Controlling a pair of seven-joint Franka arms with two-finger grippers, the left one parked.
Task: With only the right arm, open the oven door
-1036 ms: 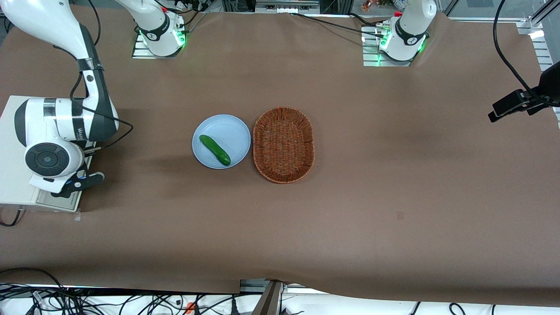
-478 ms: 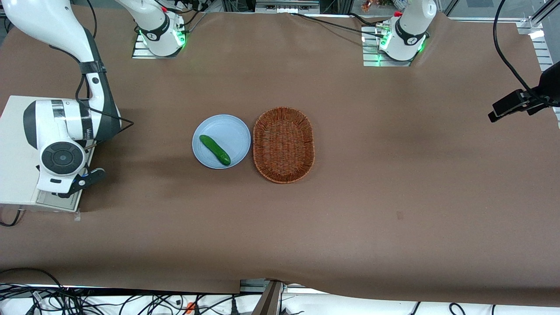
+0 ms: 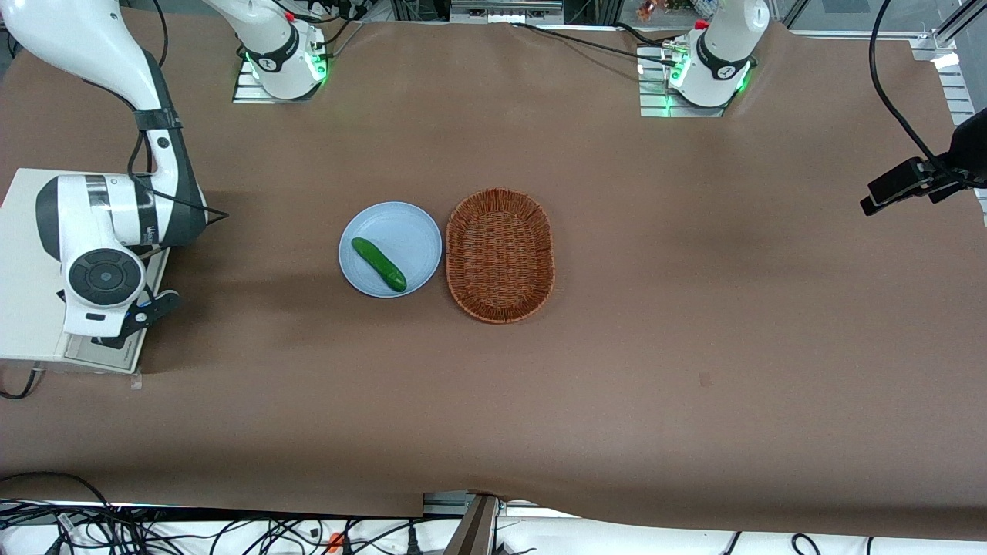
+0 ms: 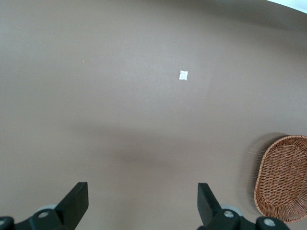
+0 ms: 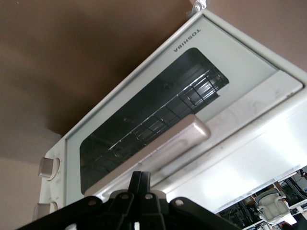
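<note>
A: Looking over the brown table [image 3: 694, 308], what has changed?

B: The right arm [image 3: 116, 223] has shifted its wrist a little over the cream toaster oven [image 3: 23, 308] in the last second and has now nearly settled. The oven door [image 5: 144, 120] is shut, flush against the oven's front.

A: And the gripper [image 3: 150, 308]?

B: It hangs in front of the door, just off the silver bar handle [image 5: 177, 139]. Its fingers are together and clamped on nothing. I'd judge it is lining up on the handle, so opening hasn't begun.

A: Anything in the way?

B: No. The wicker basket [image 3: 449, 231], the pale blue plate [image 3: 401, 223] and the cucumber [image 3: 378, 264] on it all sit well apart from the oven, toward the parked arm's end. The table in front of the door is bare, so the door can drop freely.
</note>
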